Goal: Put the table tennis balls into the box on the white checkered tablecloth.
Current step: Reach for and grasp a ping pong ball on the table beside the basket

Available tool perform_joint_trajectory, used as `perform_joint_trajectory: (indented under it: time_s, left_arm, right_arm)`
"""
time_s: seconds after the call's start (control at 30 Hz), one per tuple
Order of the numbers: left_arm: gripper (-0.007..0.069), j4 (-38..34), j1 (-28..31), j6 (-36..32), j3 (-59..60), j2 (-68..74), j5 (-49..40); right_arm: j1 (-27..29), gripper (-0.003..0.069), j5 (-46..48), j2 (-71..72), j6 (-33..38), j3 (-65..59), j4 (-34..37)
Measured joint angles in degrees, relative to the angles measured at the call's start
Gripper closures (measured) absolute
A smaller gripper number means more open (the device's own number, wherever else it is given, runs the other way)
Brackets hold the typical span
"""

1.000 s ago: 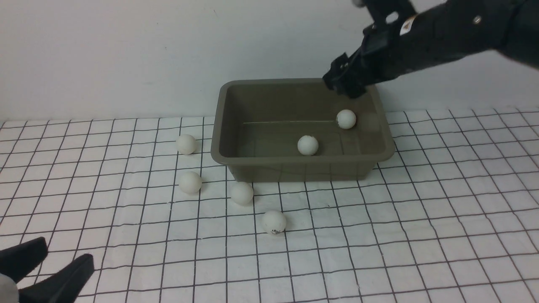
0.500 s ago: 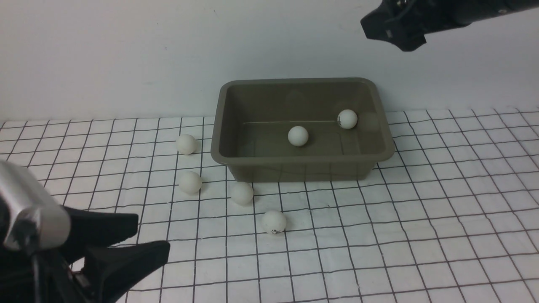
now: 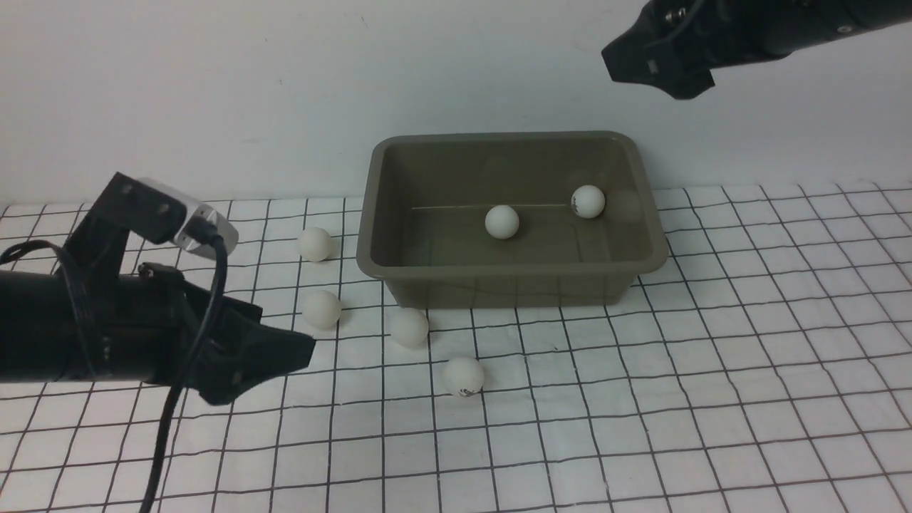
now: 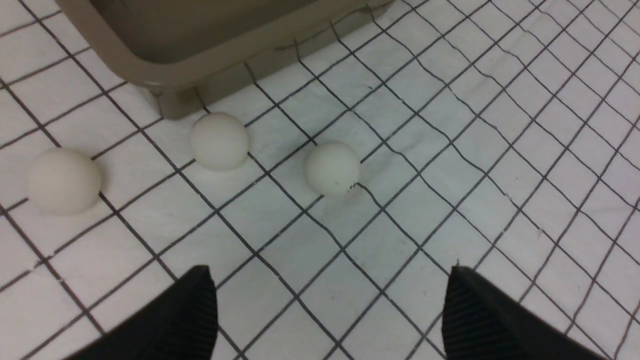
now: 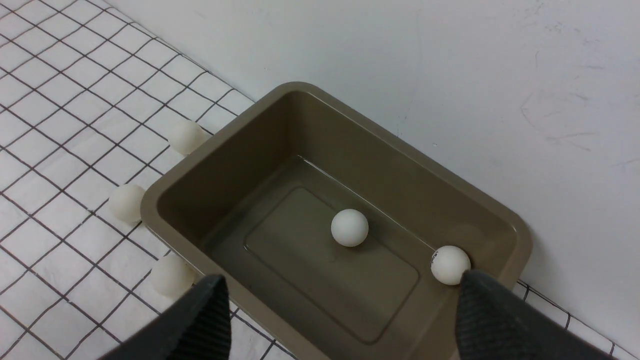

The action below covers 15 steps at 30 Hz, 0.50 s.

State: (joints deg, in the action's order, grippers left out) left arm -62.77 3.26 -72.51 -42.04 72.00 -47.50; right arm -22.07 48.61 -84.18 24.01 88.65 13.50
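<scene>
Two of the six table tennis balls [image 3: 502, 221] were already inside the box [image 3: 367, 239], which stood in the upper middle of the front view on the white checkered tablecloth [image 3: 712, 370]. One of them lay near the middle of the box floor, and the logo ball [image 3: 588, 201] rested further right, close to the far side of the box. Four balls were not yet collected. All of them lay on the cloth, left of the box and below it in the frame: the far ball [image 3: 315, 244] just beside the left rim, the second ball [image 3: 321, 308] below that one, the third ball [image 3: 410, 327] just in front of the near left corner of the box, and the printed ball [image 3: 464, 375] lowest, with a small dark mark. The left gripper [image 4: 327, 280] was in the lower left of the front view, well above the cloth and pointing toward these balls. Its jaws stood wide apart with only cloth between them, so it held nothing. The right gripper [image 3: 645, 71] hung high in the upper right, above the box, and its jaws were also apart and empty. In my judgement the task was about one third done. The four balls on the cloth remained, and the left arm seemed better placed to take the next one, perhaps the printed ball.
</scene>
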Motion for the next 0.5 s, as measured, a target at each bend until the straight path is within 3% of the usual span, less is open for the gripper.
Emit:
perform_joint_trajectory:
  time_s: [0.3,0.4,0.5]
  left_arm:
    - [0.0082,-3.19,-4.36,-2.41,-4.0,6.31,5.48]
    - [0.0095,0.97,-4.36,0.93,-4.06,6.41,9.55]
    - [0.0127,10.4,-4.36,8.49,-4.06,6.44,12.03]
  right_arm:
    - [0.0,0.0111,-0.72,0.0,-0.29,0.0,-0.25]
    - [0.0,0.0111,-0.72,0.0,-0.41,0.0,-0.93]
    - [0.0,0.0111,-0.84,0.0,-0.41,0.0,-1.75]
